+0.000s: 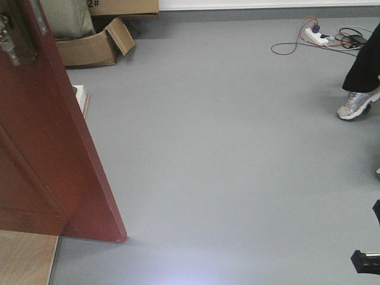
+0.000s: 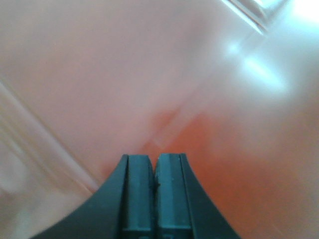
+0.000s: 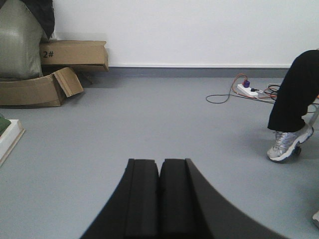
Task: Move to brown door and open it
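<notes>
The brown door point(image 1: 53, 160) stands swung open at the left of the front view, its metal handle point(image 1: 10, 50) near the top left. In the left wrist view the door's reddish panel point(image 2: 149, 74) fills the frame, blurred and very close. My left gripper point(image 2: 154, 162) is shut and empty, with its tips right at the door's surface. My right gripper point(image 3: 159, 167) is shut and empty, held over the grey floor point(image 3: 159, 119) and pointing into the room. A black part of the right arm point(image 1: 368, 258) shows at the lower right of the front view.
Cardboard boxes point(image 1: 95, 44) and a grey sack point(image 1: 65, 18) lie at the back left. A power strip with cables point(image 1: 317, 38) lies at the back right. A person's leg and shoe point(image 1: 359, 101) stand at the right. A white-framed board point(image 1: 81, 98) lies behind the door.
</notes>
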Controlling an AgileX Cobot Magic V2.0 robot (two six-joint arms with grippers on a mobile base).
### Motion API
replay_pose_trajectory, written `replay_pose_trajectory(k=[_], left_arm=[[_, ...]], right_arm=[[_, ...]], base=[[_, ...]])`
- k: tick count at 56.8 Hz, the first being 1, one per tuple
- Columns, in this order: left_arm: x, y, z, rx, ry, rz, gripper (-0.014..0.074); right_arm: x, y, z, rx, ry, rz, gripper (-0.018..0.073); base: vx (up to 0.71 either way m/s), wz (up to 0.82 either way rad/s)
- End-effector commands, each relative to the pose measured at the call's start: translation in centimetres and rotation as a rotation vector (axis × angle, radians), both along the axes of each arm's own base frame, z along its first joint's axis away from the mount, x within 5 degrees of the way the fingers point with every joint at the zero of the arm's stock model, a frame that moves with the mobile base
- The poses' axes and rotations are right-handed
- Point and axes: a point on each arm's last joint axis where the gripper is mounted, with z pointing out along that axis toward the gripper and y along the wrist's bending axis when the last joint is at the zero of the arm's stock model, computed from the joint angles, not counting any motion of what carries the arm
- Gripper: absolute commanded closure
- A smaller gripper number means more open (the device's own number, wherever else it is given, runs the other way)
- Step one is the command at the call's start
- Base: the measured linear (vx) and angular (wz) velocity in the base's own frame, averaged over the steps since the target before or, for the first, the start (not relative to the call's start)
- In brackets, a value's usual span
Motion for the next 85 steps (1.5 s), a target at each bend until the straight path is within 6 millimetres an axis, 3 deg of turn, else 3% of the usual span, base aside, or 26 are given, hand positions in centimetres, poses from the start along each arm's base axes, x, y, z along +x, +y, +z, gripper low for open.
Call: replay_pose_trajectory(k=[1,70,77,85], left_arm=[[-1.6,-0.4,2.8,0.032,-0.137,0.008,0.0600],[-1.6,-0.4,2.8,0.034,-0.138,0.009,0.0600],[-0.8,-0.2,1.9,0.038,-0.107,0.009,0.0600],[-3.3,-1.2,1.5,0.036,-0.080,-0.005,0.0600]], right_arm=[[0.1,0.0,0.7,-0.012,-0.092,-0.003,0.0559],[0.1,0.0,0.7,-0.012,-0.092,-0.003,0.0559],[0.1,0.0,0.7,-0.012,-0.092,-0.003,0.0559],[0.1,0.0,0.7,-0.012,-0.092,-0.003,0.0559]], base=[[0.16,0.10],[0.05,0.03],[0.00,0.00],[0.00,0.00]])
